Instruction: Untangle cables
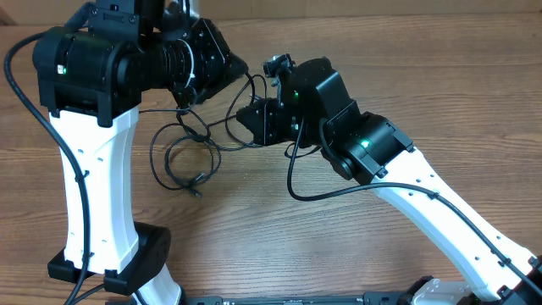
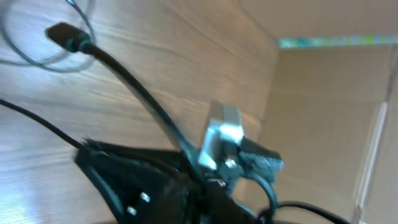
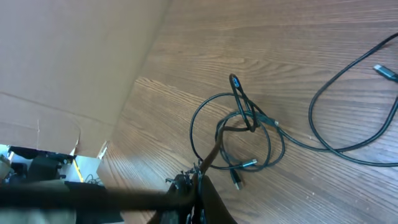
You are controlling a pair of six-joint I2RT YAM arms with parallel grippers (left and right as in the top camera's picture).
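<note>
The cables (image 1: pixel 182 157) lie as thin black loops on the wooden table (image 1: pixel 279 246), left of centre, with a plug end (image 1: pixel 196 180) at the front. From the right wrist, the tangle (image 3: pixel 242 130) sits just beyond my right gripper (image 3: pixel 198 173), which is shut on one strand rising from it. A separate cable loop (image 3: pixel 339 124) with a silvery plug (image 3: pixel 385 71) lies to the right. My left gripper (image 1: pixel 235 69) hangs above the table close to the right gripper (image 1: pixel 243 117). In the blurred left wrist view a cable (image 2: pixel 134 87) with a black plug (image 2: pixel 62 34) runs down into the jaws.
The left arm's white column and black base (image 1: pixel 127 263) stand at the front left. A thick black robot wire (image 1: pixel 322 193) loops under the right arm. A cardboard wall (image 3: pixel 74 56) borders the table behind the arms.
</note>
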